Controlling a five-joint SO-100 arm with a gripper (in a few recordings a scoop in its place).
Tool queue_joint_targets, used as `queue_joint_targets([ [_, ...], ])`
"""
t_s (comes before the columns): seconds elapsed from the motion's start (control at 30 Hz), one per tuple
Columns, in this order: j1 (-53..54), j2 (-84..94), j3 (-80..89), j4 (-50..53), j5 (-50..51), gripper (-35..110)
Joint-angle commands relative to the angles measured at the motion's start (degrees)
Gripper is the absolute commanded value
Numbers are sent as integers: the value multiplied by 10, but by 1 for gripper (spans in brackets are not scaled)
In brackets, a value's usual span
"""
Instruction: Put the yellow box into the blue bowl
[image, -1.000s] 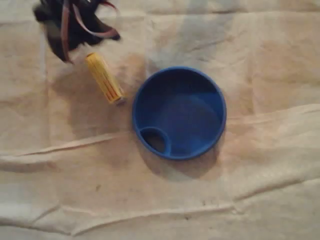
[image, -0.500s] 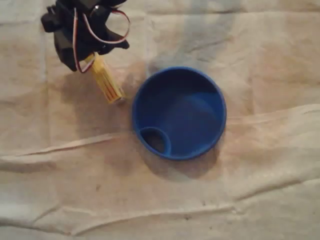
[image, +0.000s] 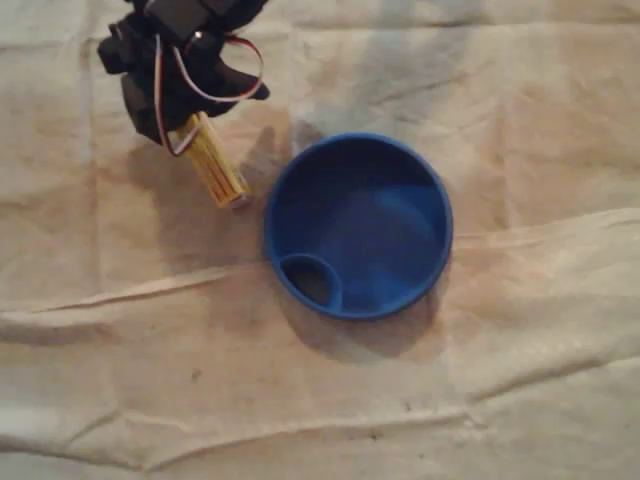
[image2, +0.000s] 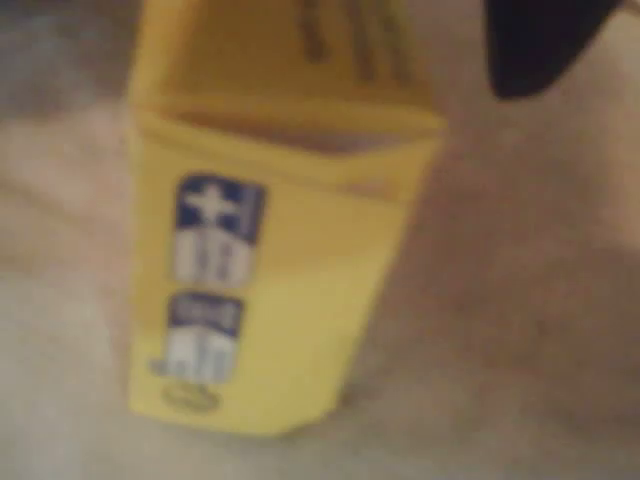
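The end effector (image: 178, 112) hung over the far end of the yellow box (image: 215, 165), up and to the left of the blue bowl (image: 370, 215) in the overhead view. From the wrist view, one dark finger (image2: 540, 45) stood off to the right of the blurred box (image2: 270, 270) with a gap between them. I could not tell whether the jaws were wide or gripping. The arm reached in from the top left corner, its red and white wires (image: 235, 85) looping toward the bowl. The box lay flat on the cloth-covered worktop (image: 300, 400), its near end just beside the bowl's upper-left rim. The bowl was empty, so I judged nothing was done yet: grasp, lift, carry and drop all remained.
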Motion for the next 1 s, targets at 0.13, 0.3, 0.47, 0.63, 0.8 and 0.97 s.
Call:
queue_joint_targets([
  [0.13,-8,15,-25,-11,4,49],
  [0.3,-6,-4,-33,-11,4,49],
  [0.47,-7,-17,-33,-30,4,49],
  [0.63,-8,-19,-33,-37,4,49],
  [0.8,-7,-20,-33,-34,4,47],
  [0.97,-4,-20,-28,-33,4,37],
])
